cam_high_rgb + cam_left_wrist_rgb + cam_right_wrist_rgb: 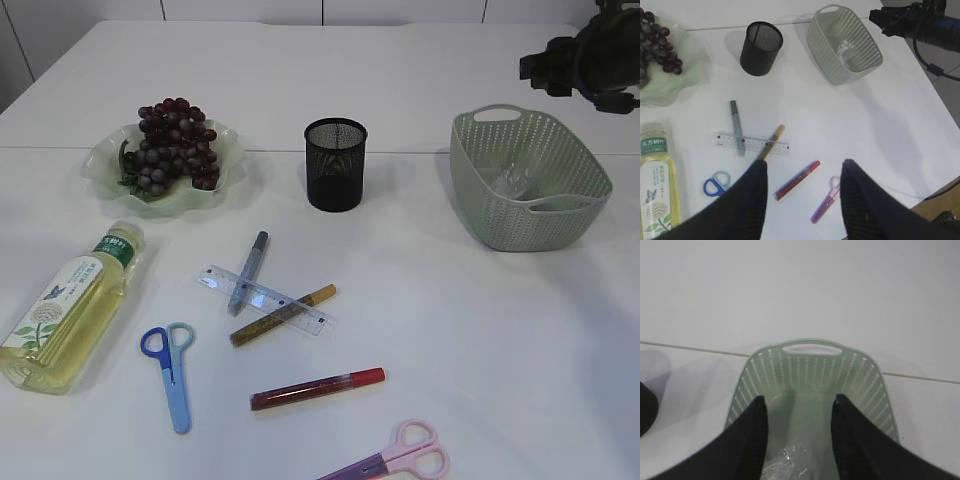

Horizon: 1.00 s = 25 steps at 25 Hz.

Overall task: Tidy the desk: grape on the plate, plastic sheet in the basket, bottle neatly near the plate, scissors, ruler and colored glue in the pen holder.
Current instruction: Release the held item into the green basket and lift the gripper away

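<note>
The crinkly clear plastic sheet lies inside the pale green holed basket on the right, and the right gripper hangs over it with its two black fingers spread apart, holding nothing. The left gripper (also spread, also empty) hovers above the near side of the white table. The purple grapes sit on the wavy green plate far left.
</note>
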### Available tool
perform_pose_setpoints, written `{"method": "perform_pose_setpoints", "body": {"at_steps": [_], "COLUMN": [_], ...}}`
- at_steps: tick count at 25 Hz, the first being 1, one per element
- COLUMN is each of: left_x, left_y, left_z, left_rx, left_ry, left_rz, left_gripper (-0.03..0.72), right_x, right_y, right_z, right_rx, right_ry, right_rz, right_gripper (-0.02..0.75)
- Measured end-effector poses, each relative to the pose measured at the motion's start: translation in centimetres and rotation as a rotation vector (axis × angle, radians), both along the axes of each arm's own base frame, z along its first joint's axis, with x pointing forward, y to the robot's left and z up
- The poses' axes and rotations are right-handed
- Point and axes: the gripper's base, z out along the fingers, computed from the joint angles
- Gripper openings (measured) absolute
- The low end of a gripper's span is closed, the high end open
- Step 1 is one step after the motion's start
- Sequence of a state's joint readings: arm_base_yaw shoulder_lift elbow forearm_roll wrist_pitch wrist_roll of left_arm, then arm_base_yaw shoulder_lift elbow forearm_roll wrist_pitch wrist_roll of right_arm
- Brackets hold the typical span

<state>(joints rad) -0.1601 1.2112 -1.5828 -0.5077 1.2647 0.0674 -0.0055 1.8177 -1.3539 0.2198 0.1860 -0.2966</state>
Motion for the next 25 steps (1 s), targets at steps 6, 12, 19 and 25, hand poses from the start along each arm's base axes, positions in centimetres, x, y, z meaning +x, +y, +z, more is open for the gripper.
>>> {"method": "perform_pose_setpoints", "body": {"at_steps": [6,12,19,25], "left_x": [0.0,0.0,0.0,0.0], "left_y": [0.0,0.0,0.0,0.0], "left_z": [0.0,0.0,0.0,0.0], "left_rx": [-0.001,-0.002,-0.002,-0.002], "left_ry": [0.0,0.0,0.0,0.0], "left_rz": [-0.001,-0.001,-0.001,-0.001], "left_gripper": [0.351,0.351,0.351,0.351], "right_x": [-0.1,-1.5,-4.5,-7.7], "right_y": [0.0,0.5,1.3,1.0], "right_z": [-0.1,-0.3,2.1,3.4], "right_rx": [0.001,0.071,0.135,0.025], "right_ry": [0.016,0.175,0.325,0.625], "right_rz": [0.003,0.019,0.065,0.141], "right_gripper": [0.375,0.377,0.377,0.376]}}
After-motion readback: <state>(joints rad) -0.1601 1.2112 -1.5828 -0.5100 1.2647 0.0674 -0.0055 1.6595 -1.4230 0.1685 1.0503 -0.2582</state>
